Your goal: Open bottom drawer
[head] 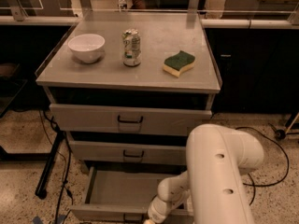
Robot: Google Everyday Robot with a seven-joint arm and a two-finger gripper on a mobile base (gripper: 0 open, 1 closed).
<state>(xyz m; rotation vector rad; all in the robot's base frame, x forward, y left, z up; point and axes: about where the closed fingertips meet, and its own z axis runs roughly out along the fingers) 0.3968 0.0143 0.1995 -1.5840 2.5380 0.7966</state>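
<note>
The bottom drawer (119, 190) of the grey cabinet is pulled out, showing a plain grey tray inside. Its front (100, 213) sits at the lower edge of the camera view, with a small black handle (131, 217) barely showing. My white arm (219, 171) bends down at the lower right. The gripper (150, 220) is at the drawer's front by the handle, mostly cut off by the frame's bottom edge.
On the cabinet top stand a white bowl (86, 47), a drink can (131, 47) and a green-and-yellow sponge (179, 63). The top drawer (130, 119) is slightly open and the middle drawer (128, 152) is closed. Cables (261, 171) lie on the speckled floor at right; a black stand leg (49, 164) is at left.
</note>
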